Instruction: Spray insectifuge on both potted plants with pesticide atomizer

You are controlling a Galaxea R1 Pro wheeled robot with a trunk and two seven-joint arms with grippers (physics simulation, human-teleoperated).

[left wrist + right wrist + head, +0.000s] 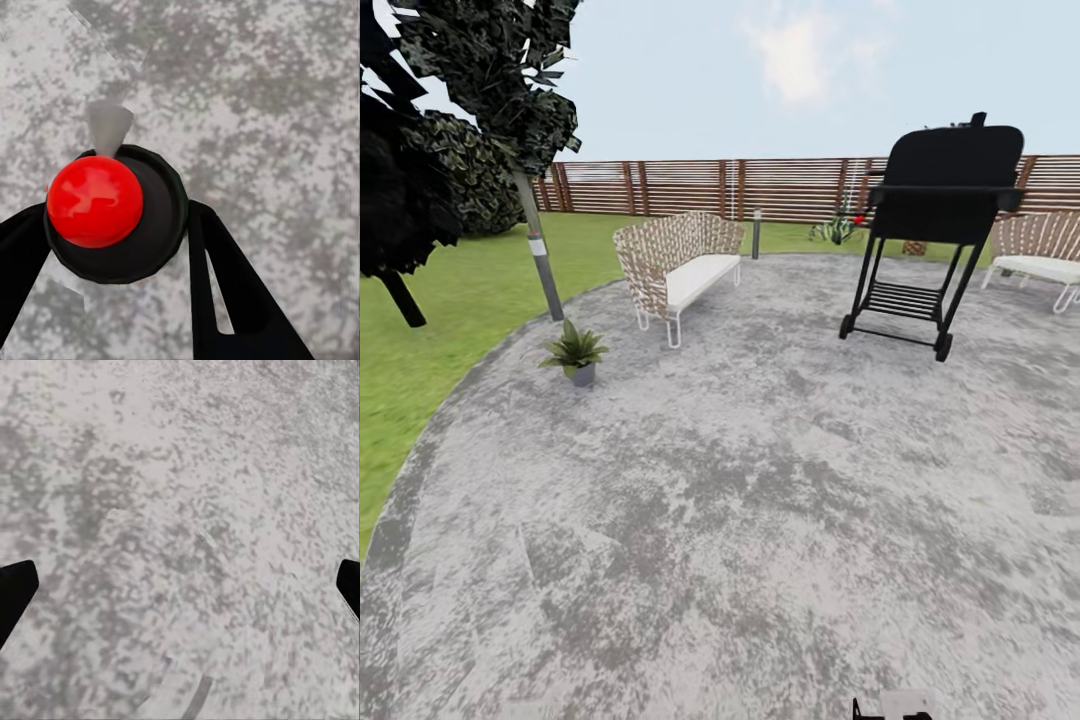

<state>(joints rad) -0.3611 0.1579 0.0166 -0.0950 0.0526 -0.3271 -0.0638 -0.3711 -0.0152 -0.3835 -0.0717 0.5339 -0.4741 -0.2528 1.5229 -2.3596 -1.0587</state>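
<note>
Left tool [112, 225] clamped on atomizer [112, 214], red top up, over patio [760, 500]. Right tool [180, 585] fingers wide apart above bare stone. One plant [574, 352] at patio's left edge beside lawn [450, 300], near sofa [680, 265]. Second plant [836, 230] far by fence [690, 187]. Grill [935, 225] to right; broad open paving between.
</note>
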